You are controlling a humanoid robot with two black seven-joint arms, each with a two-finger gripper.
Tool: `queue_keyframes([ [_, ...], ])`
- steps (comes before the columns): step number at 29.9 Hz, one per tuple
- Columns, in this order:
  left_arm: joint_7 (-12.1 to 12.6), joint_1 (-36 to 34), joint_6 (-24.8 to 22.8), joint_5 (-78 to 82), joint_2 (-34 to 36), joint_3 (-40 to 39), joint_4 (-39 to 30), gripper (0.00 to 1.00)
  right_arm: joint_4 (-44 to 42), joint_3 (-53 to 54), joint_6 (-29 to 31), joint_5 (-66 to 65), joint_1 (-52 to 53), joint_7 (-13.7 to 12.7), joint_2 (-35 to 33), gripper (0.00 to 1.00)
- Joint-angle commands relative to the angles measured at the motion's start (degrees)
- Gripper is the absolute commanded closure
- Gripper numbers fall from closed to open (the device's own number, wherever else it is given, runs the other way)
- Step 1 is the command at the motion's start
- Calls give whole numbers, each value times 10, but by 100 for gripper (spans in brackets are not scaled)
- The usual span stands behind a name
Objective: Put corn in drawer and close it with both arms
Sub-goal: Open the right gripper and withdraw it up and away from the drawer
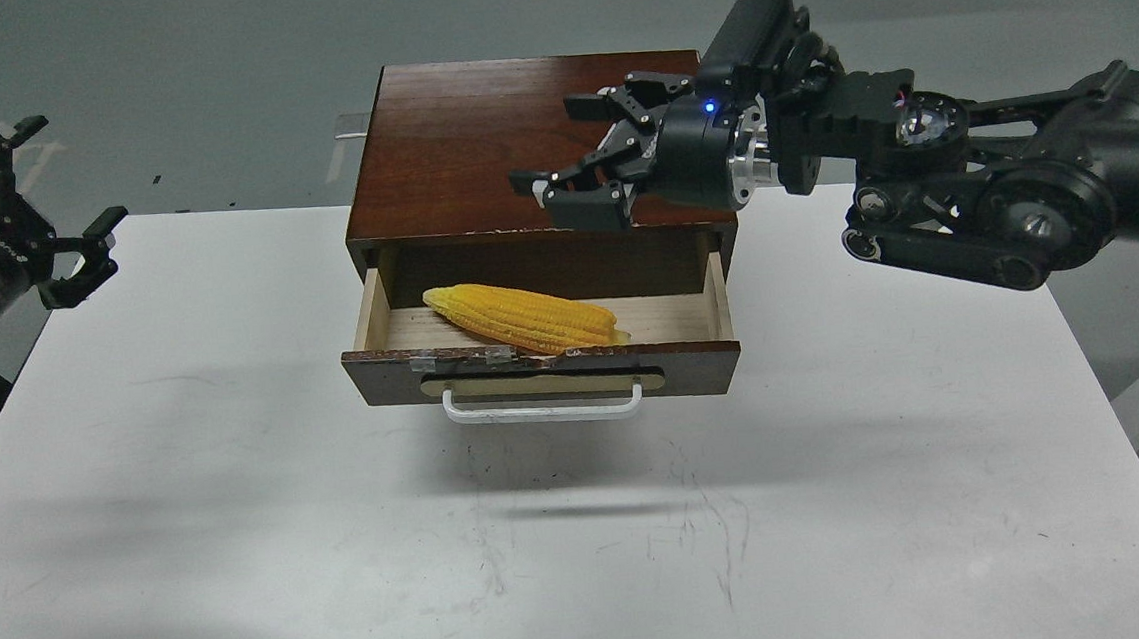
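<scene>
The yellow corn (527, 316) lies slanted inside the open drawer (541, 367), resting on its pale wood floor with its right end against the front wall. The drawer is pulled out of the dark-brown cabinet (527, 142); its white bar handle (542, 408) faces me. My right gripper (567, 144) is open and empty, held above the cabinet's front edge, over the drawer's back right part. My left gripper (46, 211) is open and empty at the far left, beyond the table's left edge, well away from the drawer.
The cabinet stands at the back middle of a white table (244, 543). The right arm's thick links (982, 200) reach in over the table's back right corner. Grey floor lies beyond the table.
</scene>
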Motion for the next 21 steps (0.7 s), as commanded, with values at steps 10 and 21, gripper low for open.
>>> queue_keyframes([
  [10, 0, -14, 0, 3, 4, -1, 36, 0, 2, 75, 37, 335, -3, -87, -186, 0],
  [21, -64, -12, 77, 92, 20, 7, 38, 0, 30, 164, 266, 694, -100, -109, -388, 0],
])
